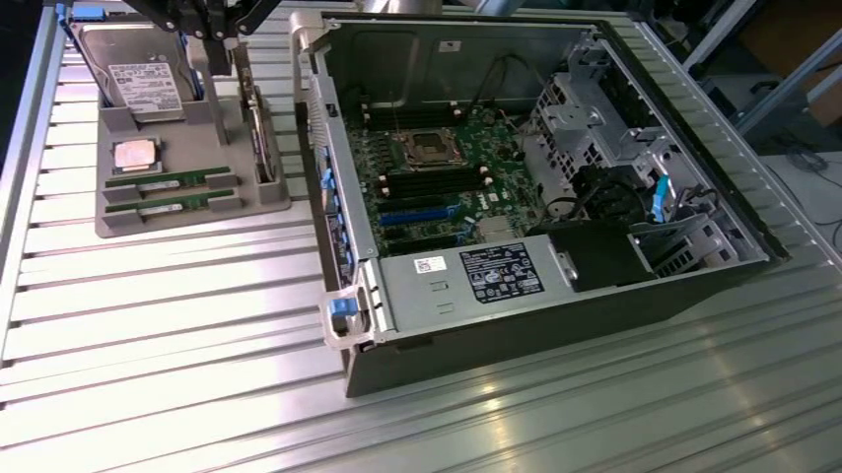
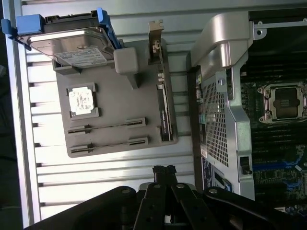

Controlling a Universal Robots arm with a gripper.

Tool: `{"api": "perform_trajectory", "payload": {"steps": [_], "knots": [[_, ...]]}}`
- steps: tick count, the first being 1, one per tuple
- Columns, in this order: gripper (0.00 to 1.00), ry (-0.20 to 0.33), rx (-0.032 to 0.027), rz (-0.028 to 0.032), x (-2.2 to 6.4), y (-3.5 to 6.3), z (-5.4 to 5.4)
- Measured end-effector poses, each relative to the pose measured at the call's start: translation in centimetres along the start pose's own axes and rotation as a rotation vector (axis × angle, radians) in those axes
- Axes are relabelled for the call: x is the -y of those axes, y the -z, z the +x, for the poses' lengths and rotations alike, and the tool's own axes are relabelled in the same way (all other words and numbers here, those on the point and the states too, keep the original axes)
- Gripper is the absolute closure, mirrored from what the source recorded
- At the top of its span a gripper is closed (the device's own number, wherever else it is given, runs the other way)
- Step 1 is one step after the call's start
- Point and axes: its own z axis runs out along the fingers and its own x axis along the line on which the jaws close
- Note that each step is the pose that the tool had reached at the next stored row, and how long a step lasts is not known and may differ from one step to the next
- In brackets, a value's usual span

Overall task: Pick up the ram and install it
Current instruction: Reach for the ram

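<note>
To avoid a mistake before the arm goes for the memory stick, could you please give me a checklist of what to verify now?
1. Is the gripper free of load: ok, shut on nothing.
2. Is the gripper open for grasping: not ok, shut.
3. Is the gripper above the ram sticks: not ok, it hangs near the hard drive.
4. Are both ram sticks seated in the tray: ok.
5. Is the computer case open: ok, inside exposed.
6. Are the memory slots free: ok, empty.
</note>
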Motion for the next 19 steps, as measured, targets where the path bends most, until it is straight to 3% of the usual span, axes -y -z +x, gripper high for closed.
{"api": "perform_trajectory", "payload": {"steps": [19], "knots": [[0.89,0.0,0.0001,0.0,0.21,0.08,2.8]]}}
